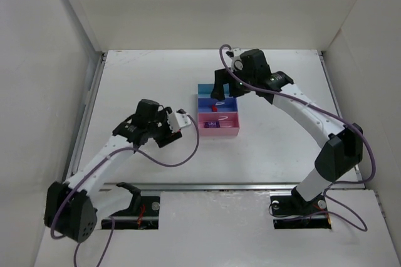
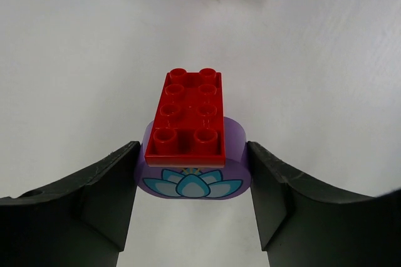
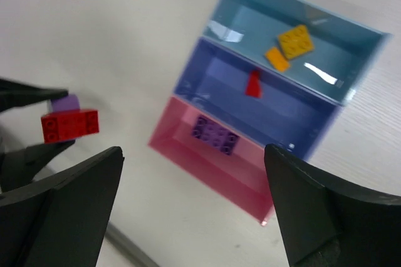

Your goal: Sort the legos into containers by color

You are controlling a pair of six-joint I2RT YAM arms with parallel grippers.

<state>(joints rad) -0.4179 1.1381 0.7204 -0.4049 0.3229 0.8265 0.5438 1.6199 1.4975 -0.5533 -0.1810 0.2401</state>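
My left gripper [image 2: 193,154] is shut on a purple rounded lego [image 2: 194,182] with a flower print. A red brick [image 2: 188,113] is stuck on top of it. The gripper holds both above the table, left of the trays [image 1: 187,120]. The three joined trays are light blue [image 3: 250,13], darker blue [image 3: 213,73] and pink [image 3: 182,135]. Two orange-yellow legos [image 3: 296,41] lie in the light blue tray, a small red lego [image 3: 254,84] in the darker blue one, and a purple brick [image 3: 215,134] in the pink one. My right gripper [image 3: 193,154] is open and empty above the trays [image 1: 227,91].
White walls enclose the table on the left, back and right. A metal rail [image 1: 238,185] runs along the near edge, with the arm bases just in front of it.
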